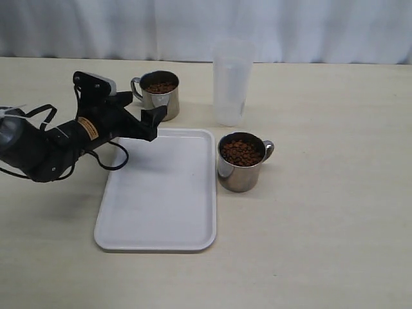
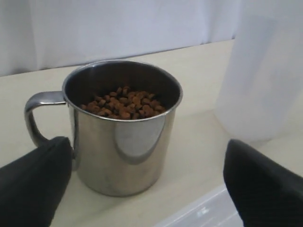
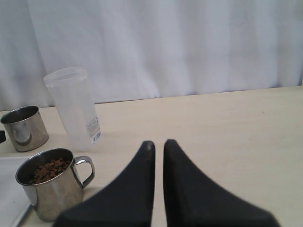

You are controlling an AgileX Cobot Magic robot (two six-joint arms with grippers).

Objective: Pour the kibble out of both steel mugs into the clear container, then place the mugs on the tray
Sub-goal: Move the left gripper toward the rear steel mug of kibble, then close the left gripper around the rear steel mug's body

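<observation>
Two steel mugs, both w/ kibble. Far mug [image 1: 159, 95] stands upright at the back of the surface [image 1: 335, 212], just beyond the tray's far-left corner, handle to the left in ext. view. Its kibble [image 1: 160, 87] sits well below the rim, roughly half full in left wrist view. Near mug [image 1: 241, 164] stands upright just beside the tray's right edge, handle pointing right, brown pellets heaped closer to the rim. Can't tell if it touches the tray.

Clear container [image 1: 230, 84] stands upright btwn the two mugs, set back, right of the far mug. Walls are translucent and the inside reads plain pale. A small label [image 3: 95, 136] sits low on its side. Tray [image 1: 161, 193] lies flat, white, centre-left.

Left gripper [image 1: 152, 122]: jaws part open and nothing clamped. It hangs above the tray's far-left corner, aimed at the far mug. In left wrist view the black fingers [image 2: 33, 184] frame the mug on both sides, one close by the handle. Contact can't be judged.

Right gripper [image 3: 158, 144]: jaws together w/ only a thin slit btwn the tips, holding nothing, above bare surface and well apart from the near mug. It's outside the ext. view.

Left wrist view crops the container to a blurred pale wall and shows just a sliver of tray. Right wrist view cuts the far mug's kibble from sight
</observation>
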